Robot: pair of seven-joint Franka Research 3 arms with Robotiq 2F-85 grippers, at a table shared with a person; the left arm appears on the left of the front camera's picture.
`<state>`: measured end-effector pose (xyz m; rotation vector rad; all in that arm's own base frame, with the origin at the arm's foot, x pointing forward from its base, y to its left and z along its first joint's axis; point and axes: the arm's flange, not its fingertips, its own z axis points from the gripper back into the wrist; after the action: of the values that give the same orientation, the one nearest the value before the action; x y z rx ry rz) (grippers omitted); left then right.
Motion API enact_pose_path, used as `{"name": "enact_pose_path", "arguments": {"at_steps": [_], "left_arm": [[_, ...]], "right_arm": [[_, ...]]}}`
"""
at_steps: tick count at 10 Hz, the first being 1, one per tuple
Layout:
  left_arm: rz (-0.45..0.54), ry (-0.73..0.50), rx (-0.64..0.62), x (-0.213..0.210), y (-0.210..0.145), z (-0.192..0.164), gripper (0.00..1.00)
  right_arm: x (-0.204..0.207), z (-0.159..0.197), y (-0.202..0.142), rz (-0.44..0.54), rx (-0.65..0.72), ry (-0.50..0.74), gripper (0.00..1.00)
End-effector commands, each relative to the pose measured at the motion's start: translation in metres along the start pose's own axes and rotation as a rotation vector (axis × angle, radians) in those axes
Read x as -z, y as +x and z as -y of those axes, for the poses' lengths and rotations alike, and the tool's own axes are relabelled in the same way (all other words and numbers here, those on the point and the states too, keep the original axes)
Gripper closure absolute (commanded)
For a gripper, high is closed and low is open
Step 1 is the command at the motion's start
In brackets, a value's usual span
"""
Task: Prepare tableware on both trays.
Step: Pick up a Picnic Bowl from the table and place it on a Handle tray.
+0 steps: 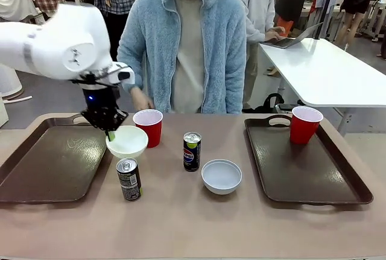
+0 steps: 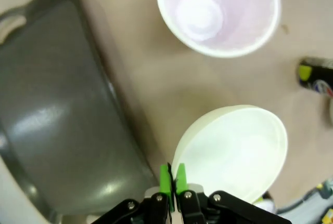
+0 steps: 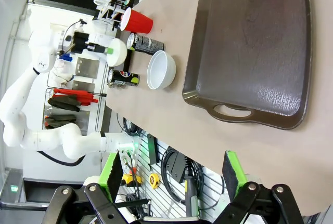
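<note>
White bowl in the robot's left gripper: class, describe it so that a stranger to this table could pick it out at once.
Find the empty tray on the robot's left. Just off its right rim, in front of a red cup, is a white bowl. Unlike the other bowl, lying free farther right, it has the left gripper shut on its rim.

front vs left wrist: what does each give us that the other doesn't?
Front adds: the person at the far side, the right tray with a red cup standing on it, and a second bowl on the table between the trays.
Left wrist adds: a close look at the green pads pinched shut on the bowl at its rim, and a top-down look into the other red cup, white inside.
Shared: the left gripper, that bowl, the cup beside it, and the left tray.
</note>
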<state>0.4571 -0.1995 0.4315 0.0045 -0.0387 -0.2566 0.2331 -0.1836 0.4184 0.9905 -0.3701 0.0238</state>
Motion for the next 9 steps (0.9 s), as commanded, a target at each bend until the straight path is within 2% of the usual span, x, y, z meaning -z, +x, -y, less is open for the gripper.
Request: {"name": "enact_pose_path", "arguments": {"at_steps": [1, 5, 9], "left_arm": [[0.002, -0.029, 0.008, -0.018, -0.028, -0.028, 0.99], [-0.048, -0.082, -0.017, -0.011, -0.053, -0.097, 0.99], [-0.024, -0.117, -0.142, -0.001, -0.069, -0.166, 0.99]], "right_arm": [[0.0, 0.001, 0.0, 0.004, -0.003, 0.01, 0.0], [0.0, 0.001, 0.0, 0.004, -0.003, 0.01, 0.0], [0.0, 0.001, 0.0, 0.004, -0.003, 0.01, 0.0]]}}
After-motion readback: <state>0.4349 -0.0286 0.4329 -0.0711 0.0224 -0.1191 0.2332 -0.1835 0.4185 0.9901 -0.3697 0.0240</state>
